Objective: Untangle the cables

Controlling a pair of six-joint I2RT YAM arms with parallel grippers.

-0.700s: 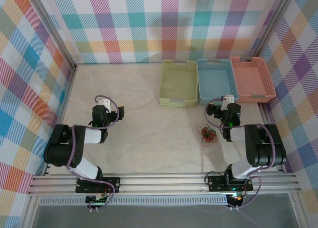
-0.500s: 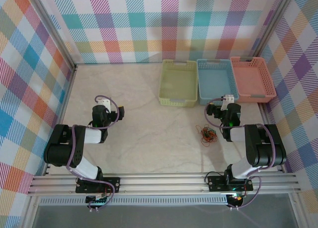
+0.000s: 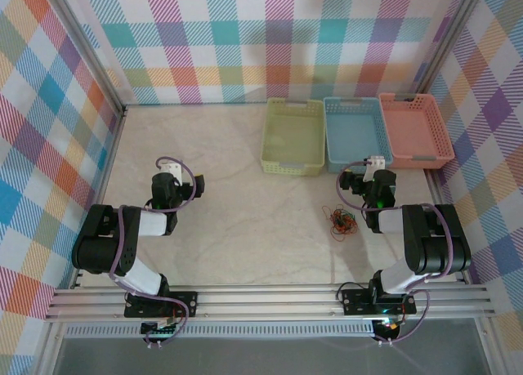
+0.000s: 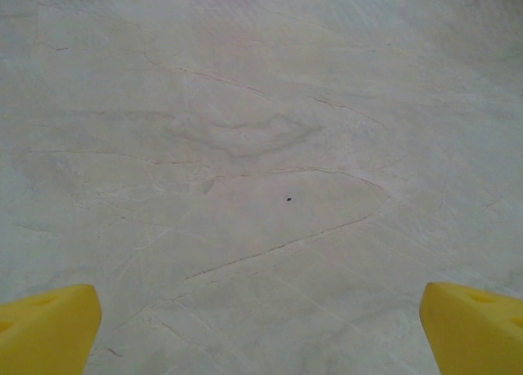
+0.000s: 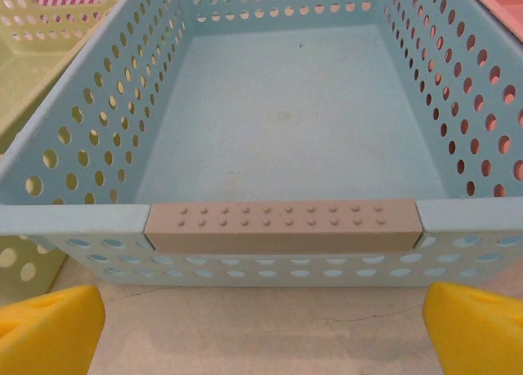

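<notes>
While the pale, creased table cover (image 3: 237, 162) runs out to plaid walls (image 3: 245, 40) on three sides, the blue basket (image 3: 353, 102) sits at the far side, with a green basket (image 3: 294, 104) just left of it and a pink basket (image 3: 409, 98) just right. The cables (image 3: 342, 221), a small red-orange and dark tangle, lie on the cover nearer than the blue basket and apart from it. The right gripper (image 5: 261, 334) faces that basket's near wall, its yellow fingers spread wide and holding nothing. Well left of the basket, the left gripper (image 4: 261, 334) hangs over the wrinkled cover, fingers likewise apart.
</notes>
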